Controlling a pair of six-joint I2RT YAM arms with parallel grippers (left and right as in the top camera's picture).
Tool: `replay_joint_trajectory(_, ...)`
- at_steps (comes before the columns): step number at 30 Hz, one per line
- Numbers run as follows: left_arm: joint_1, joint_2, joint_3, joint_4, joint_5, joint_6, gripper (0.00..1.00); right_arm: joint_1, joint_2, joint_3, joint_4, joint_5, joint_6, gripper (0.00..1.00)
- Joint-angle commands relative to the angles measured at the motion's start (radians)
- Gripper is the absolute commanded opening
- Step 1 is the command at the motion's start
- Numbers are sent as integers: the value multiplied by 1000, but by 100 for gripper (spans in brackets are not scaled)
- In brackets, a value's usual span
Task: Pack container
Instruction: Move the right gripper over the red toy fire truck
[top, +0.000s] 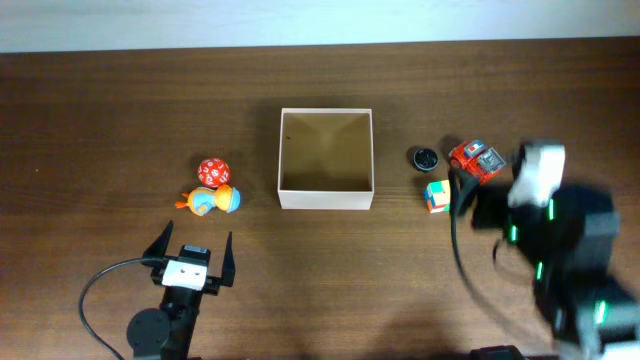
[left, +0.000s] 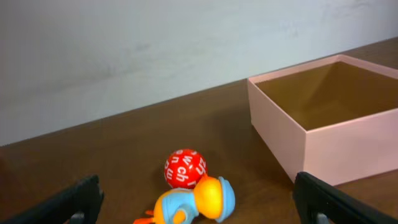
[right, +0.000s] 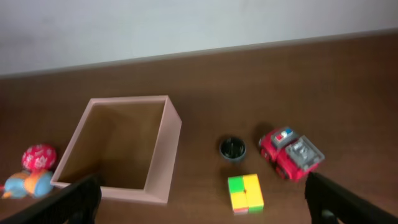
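Observation:
The container (top: 326, 199), a square white-walled box with a tan interior, stands empty at the table's middle. It also shows in the left wrist view (left: 348, 146) and the right wrist view (right: 165, 155). My left gripper (top: 190, 245) is open and empty, low over the table just in front of an orange-and-blue duck toy (left: 193, 202) and a red ball (left: 184, 168). My right gripper (right: 205, 208) is open and empty, raised above a yellow-green cube (right: 245, 191), with a red toy truck (right: 291, 153) and a small black round piece (right: 232, 148) beyond it.
In the overhead view the duck (top: 212, 201) and ball (top: 213, 171) lie left of the container. The cube (top: 437, 196), black piece (top: 426, 158) and truck (top: 476, 160) lie right of it. The right arm (top: 560, 240) is blurred at the right edge.

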Motion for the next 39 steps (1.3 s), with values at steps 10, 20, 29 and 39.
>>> replay_joint_trajectory(10, -4, -7, -7, 0, -4, 13, 99, -15, 693, 613, -272, -92, -20, 99)
replay_joint_trajectory(20, -4, -7, -7, 0, -4, 13, 99, -186, 812, 612, -369, 159, 16, 99)
replay_joint_trajectory(29, -4, -7, -7, 0, -4, 13, 99, -206, 841, 610, -282, 231, -578, 99)
replay_joint_trajectory(39, -4, -7, -7, 0, -4, 13, 99, -219, 1015, 610, -257, 174, -648, 99)
